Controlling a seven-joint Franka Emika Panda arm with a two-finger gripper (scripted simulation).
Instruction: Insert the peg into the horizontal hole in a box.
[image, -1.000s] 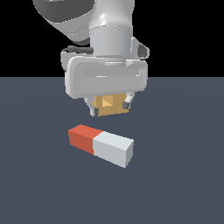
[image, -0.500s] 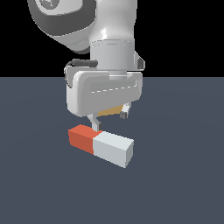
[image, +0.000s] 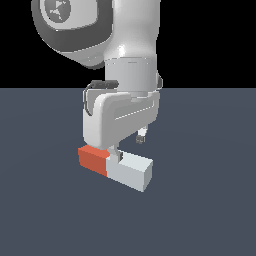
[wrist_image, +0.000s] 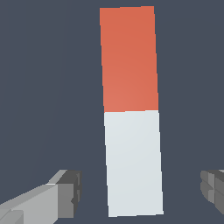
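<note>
Lying flat on the dark blue-grey worktop (image: 210, 210), the peg (image: 116, 165) sits just below the centre of the exterior view, its red-orange half pointing toward ten o'clock and its white half toward four o'clock, the white square end face turned toward the camera. Directly above it hangs the arm's white wrist housing (image: 122, 120), low enough that it hides the middle of the peg's upper side. The end effector (wrist_image: 141, 189) stands wide: in the wrist view its two grey fingers (wrist_image: 65, 190) flank the white half, one on each long side, each with a clear strip of worktop between pad and bar, so nothing is gripped. In the exterior view one finger drops down in front of the peg at the seam between the two colours, and another dark fingertip shows behind the bar, at about one o'clock from the seam. From the wrist camera the peg shows its full length, colours meeting near the middle. Neither the box nor its hole shows in either view.
</note>
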